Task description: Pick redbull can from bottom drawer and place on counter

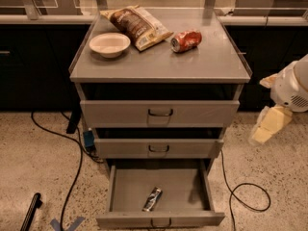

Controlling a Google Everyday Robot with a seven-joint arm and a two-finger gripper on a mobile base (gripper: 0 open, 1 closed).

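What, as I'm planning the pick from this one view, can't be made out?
Camera view:
redbull can, lying in the bottom drawer: markings too small.
top drawer and middle drawer: insides dark, hidden by their fronts.
gripper, right of the middle drawer: its arm cut off by the right edge.
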